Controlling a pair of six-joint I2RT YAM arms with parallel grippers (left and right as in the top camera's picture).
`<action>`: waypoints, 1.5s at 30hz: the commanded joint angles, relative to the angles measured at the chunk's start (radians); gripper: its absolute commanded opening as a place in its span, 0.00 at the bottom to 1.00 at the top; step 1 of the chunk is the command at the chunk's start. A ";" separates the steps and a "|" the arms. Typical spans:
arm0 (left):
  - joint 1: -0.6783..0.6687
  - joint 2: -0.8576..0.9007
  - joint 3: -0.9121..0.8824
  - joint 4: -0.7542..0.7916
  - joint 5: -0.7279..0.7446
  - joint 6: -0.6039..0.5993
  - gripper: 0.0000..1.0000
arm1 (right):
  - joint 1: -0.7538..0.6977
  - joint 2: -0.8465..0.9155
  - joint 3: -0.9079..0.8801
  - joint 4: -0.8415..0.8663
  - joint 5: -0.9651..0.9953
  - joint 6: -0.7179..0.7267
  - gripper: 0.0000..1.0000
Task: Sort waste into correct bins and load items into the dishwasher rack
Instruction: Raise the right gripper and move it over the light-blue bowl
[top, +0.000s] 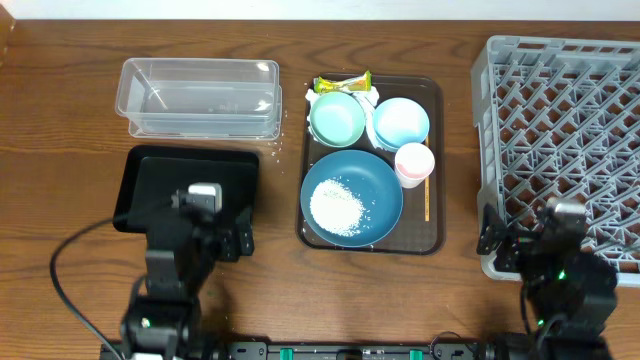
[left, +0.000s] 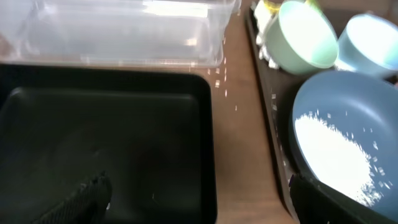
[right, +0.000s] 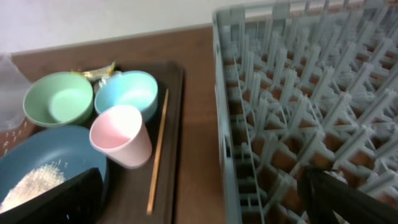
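On the brown tray (top: 415, 235) at centre, the dark blue dish (top: 380, 180) sits with rice (top: 337, 205) heaped on it, pink cup (top: 414, 162) just beside; clear tub (top: 200, 95) and black tray (top: 160, 175) left, rack (top: 560, 120) right. Left gripper (left: 199, 208) and right gripper (right: 205, 205) both gape wide, empty. Tip that dish carelessly and grains could scatter over the table

Overhead view looks straight down from well above on the whole tabletop (top: 60, 100); left wrist view sits low and close, facing forward across the black tray (left: 106, 143) toward the blue dish (left: 360, 99); right wrist view, equally low, faces forward between that dish and the grey rack (right: 225, 112); all three views share the dish.
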 joint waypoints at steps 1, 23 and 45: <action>-0.002 0.113 0.143 -0.095 0.014 -0.002 0.94 | -0.006 0.115 0.134 -0.080 -0.021 0.013 0.99; -0.002 0.298 0.492 -0.552 0.017 -0.065 0.94 | 0.005 0.518 0.552 -0.237 -0.239 -0.061 0.86; -0.002 0.299 0.492 -0.543 0.017 -0.065 0.94 | 0.274 1.435 1.168 -0.452 -0.040 -0.010 0.60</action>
